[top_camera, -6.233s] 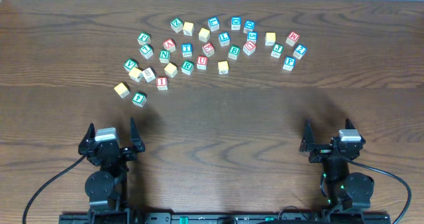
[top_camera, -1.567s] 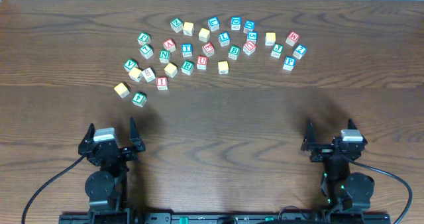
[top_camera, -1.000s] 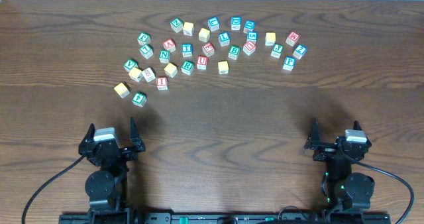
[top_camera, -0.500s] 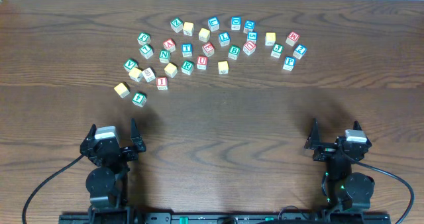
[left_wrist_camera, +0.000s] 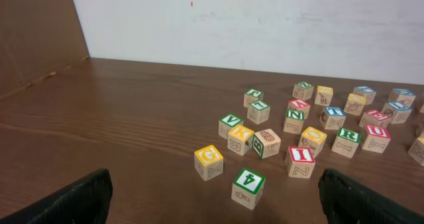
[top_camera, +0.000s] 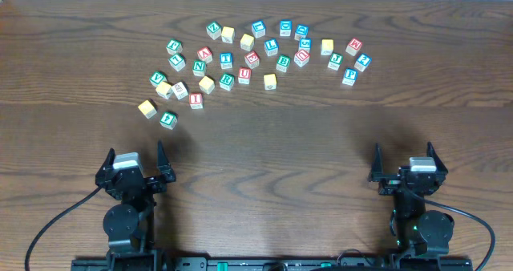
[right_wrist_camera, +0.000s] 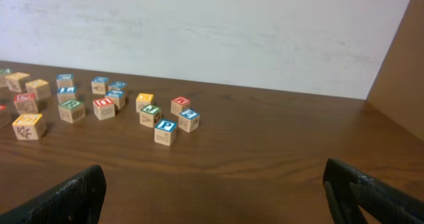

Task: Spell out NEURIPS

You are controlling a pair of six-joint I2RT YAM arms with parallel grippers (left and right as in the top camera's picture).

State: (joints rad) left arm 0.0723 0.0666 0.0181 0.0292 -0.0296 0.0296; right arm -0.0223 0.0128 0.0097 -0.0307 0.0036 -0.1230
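Sitting at the near edge, the left gripper (top_camera: 135, 154) and right gripper (top_camera: 405, 152) gape fully open, gripping nothing; the NEURIPS cubes (top_camera: 244, 74) lie scattered among other letter cubes (top_camera: 147, 108) farther up the table (top_camera: 264, 159).

Letter blocks (top_camera: 252, 59) lie scattered in a loose arc across the far half of the table (top_camera: 264, 151). A stray pair (top_camera: 167, 119) sits before its left end. The left gripper (top_camera: 135, 151) and right gripper (top_camera: 405, 148) flank the near edge, well apart.
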